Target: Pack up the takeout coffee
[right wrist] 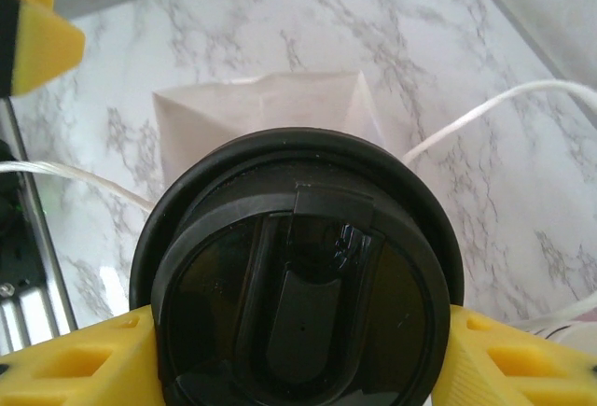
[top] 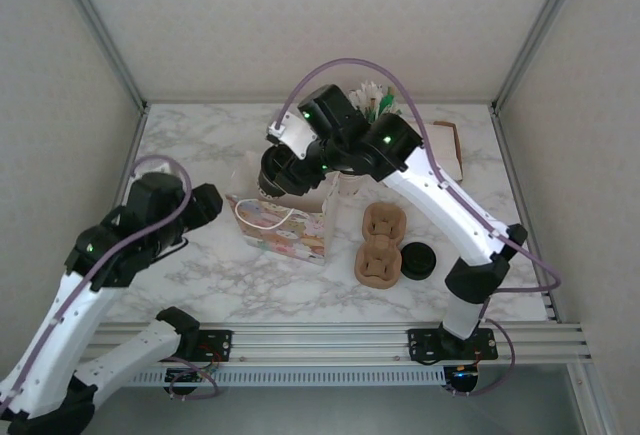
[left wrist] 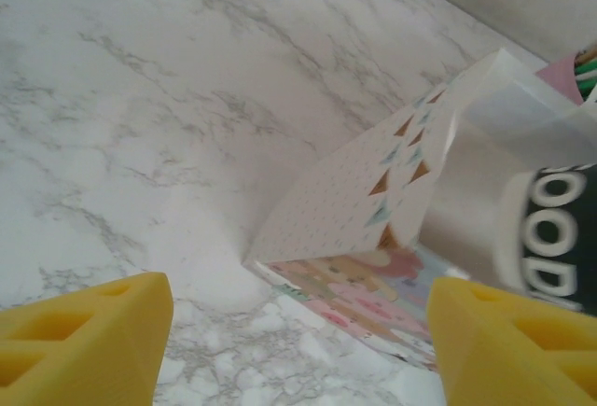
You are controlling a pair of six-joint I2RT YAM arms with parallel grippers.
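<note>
The takeout coffee [right wrist: 298, 275] is a cup with a black lid, and my right gripper [right wrist: 298, 361] is shut on it, a yellow finger on each side. It hangs over the open mouth of the white paper bag [right wrist: 261, 107]. In the top view the right gripper [top: 285, 170] holds the cup above the upright patterned bag [top: 285, 227]. The left wrist view shows the bag [left wrist: 354, 201] and the cup's black lettered band [left wrist: 555, 238] at its mouth. My left gripper [left wrist: 298, 355] is open and empty, low over the table just left of the bag [top: 205, 205].
A brown pulp cup carrier [top: 381, 245] lies right of the bag, with a loose black lid [top: 417, 260] beside it. A pink cup of green-and-white sticks [top: 378, 105] stands at the back. A brown flat item [top: 447, 147] lies back right. White string handles [right wrist: 485, 117] trail from the bag.
</note>
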